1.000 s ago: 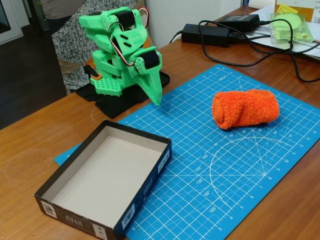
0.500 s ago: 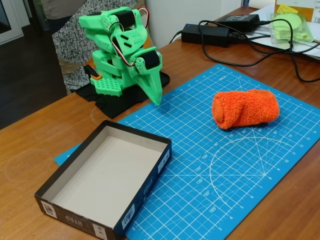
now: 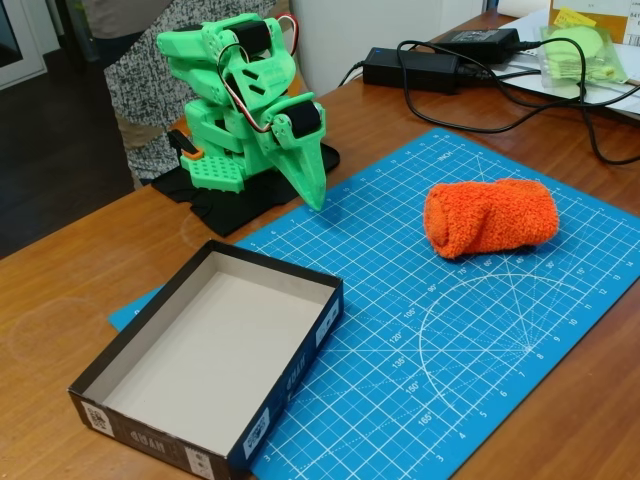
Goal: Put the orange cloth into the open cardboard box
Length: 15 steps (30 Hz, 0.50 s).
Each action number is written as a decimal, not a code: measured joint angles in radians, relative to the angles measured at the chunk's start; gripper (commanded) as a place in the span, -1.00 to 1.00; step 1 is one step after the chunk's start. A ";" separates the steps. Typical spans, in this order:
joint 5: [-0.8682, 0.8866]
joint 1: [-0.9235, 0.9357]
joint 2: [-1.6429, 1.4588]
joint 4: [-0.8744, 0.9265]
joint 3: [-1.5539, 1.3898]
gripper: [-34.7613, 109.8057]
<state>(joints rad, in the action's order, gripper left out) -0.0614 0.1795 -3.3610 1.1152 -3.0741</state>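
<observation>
Jaws of the green arm look pressed together into one downward point, holding nothing, with the tip just above the far left edge of the blue cutting mat.

Nearest, at the left, the open cardboard box sits empty, half on the mat and half on the wooden tabletop, its black walls carrying white labels. To the right and farther back, the orange cloth lies on the mat as a thick fuzzy roll, well apart from both box and jaws. Beyond it, the folded green arm stands on a black base, with black power bricks, cables and a pale green item in clear plastic at the far right.

Likely risks: the roll is fat and soft, so a narrow or off-centre pinch could snag loose pile and let it unroll or slip mid-carry. The box is shallow and light, so a low swing could shove it, or the cloth could drape over a wall.
</observation>
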 measured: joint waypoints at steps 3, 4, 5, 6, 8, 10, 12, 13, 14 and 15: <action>0.018 0.032 0.000 -0.006 0.000 -0.52; 0.020 0.035 0.000 -0.006 0.000 -0.52; 0.018 0.017 0.000 -0.015 0.000 -0.52; 0.020 0.011 0.003 -0.029 0.012 -0.52; 0.034 0.038 0.077 -0.049 0.087 -0.52; 0.051 0.029 0.169 -0.098 0.176 -0.52; 0.097 0.020 0.273 -0.150 0.273 -0.52; 0.127 0.014 0.331 -0.161 0.319 -0.52; 0.160 -0.009 0.402 -0.178 0.370 -0.52; 0.192 -0.041 0.463 -0.186 0.414 -0.51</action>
<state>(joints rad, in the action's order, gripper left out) 0.1304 0.1381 -2.8977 0.9296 -2.6599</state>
